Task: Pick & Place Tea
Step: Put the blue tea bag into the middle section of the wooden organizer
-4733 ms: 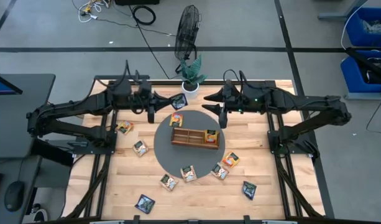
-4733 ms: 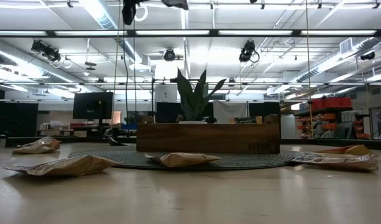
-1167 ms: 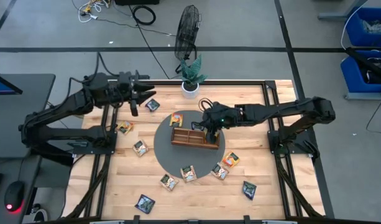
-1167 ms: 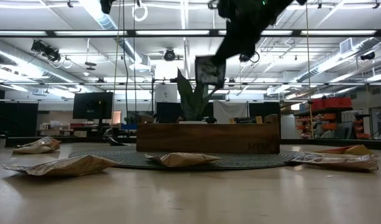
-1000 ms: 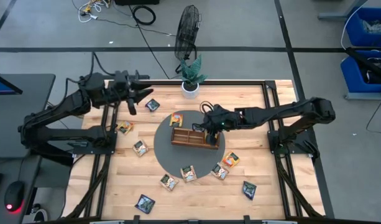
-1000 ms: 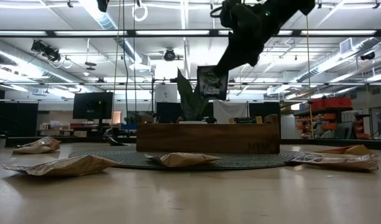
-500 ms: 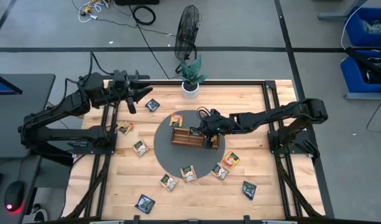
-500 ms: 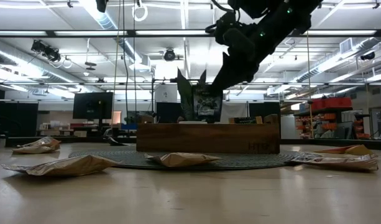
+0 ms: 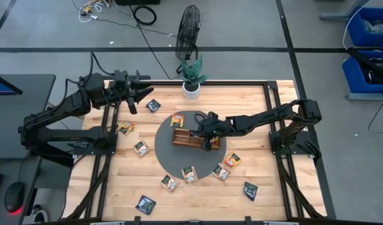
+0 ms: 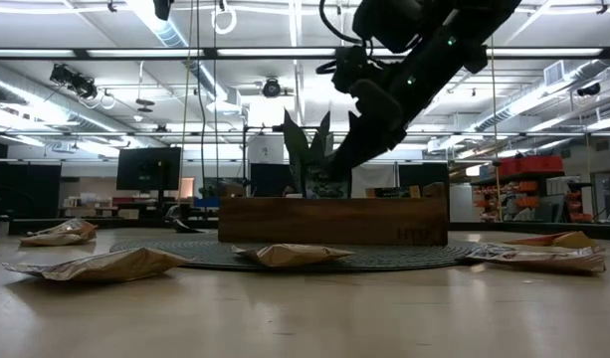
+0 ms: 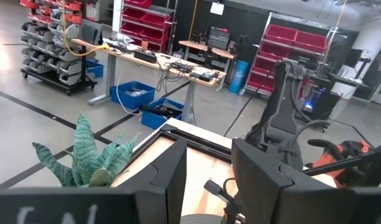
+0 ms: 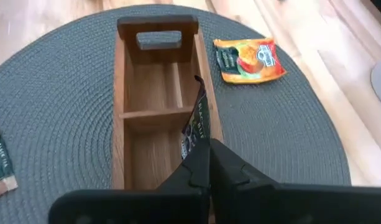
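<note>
A brown wooden tray [image 9: 186, 139] stands on a round grey mat [image 9: 169, 156] at mid-table. My right gripper [image 9: 205, 129] hovers over the tray, shut on a dark tea sachet [image 12: 195, 121]. In the low view the sachet [image 10: 324, 185] dips behind the tray's near wall [image 10: 334, 221]. Several more tea sachets lie flat around the mat, such as an orange one [image 12: 249, 59] and a dark one [image 9: 153, 105]. My left gripper [image 9: 138, 94] waits open above the far left of the table, with nothing between its fingers [image 11: 171, 174]. My right gripper pinches the dark sachet's near end [image 12: 200, 142] between its two fingers. The fingers [image 10: 352, 149] slant down from the table's right. The sachet stands on edge and hangs below them into a tray compartment. I cannot tell whether it touches the tray's floor.
A potted green plant [image 9: 192, 76] stands at the far edge, behind the tray. A black fan [image 9: 189, 28] stands on the floor beyond it. Bare wood shows along the right side of the table [image 9: 253, 156].
My right gripper has gone down and a little toward the table's left with the dark sachet. The sachet hung clear above the tray before. Its lower part now sits behind the tray's wall.
</note>
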Controlling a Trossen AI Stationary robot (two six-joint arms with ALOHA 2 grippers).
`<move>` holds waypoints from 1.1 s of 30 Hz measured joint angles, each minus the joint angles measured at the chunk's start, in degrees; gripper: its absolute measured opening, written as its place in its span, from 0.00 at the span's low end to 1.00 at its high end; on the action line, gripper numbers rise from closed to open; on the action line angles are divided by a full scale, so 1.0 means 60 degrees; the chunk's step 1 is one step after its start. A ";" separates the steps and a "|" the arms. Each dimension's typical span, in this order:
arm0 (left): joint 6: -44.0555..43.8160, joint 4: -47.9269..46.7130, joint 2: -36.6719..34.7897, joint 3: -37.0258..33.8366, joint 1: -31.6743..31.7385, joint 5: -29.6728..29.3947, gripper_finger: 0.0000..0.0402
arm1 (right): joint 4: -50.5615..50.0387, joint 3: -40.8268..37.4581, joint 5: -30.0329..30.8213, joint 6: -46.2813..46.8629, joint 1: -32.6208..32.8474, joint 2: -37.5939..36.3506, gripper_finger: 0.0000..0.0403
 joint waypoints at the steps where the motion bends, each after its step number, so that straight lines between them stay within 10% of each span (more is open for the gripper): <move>1: 0.0000 -0.0005 0.0000 0.0000 0.0000 -0.0001 0.33 | 0.0023 0.0011 -0.0006 -0.0008 0.0000 0.0059 0.00; 12: 0.0004 0.0003 0.0000 0.0000 -0.0002 -0.0003 0.33 | 0.0093 0.0007 -0.0008 -0.0019 0.0000 0.0152 0.03; 33: 0.0007 0.0003 0.0000 0.0000 0.0000 -0.0003 0.33 | 0.0000 0.0007 -0.0010 0.0458 0.0000 -0.0434 0.39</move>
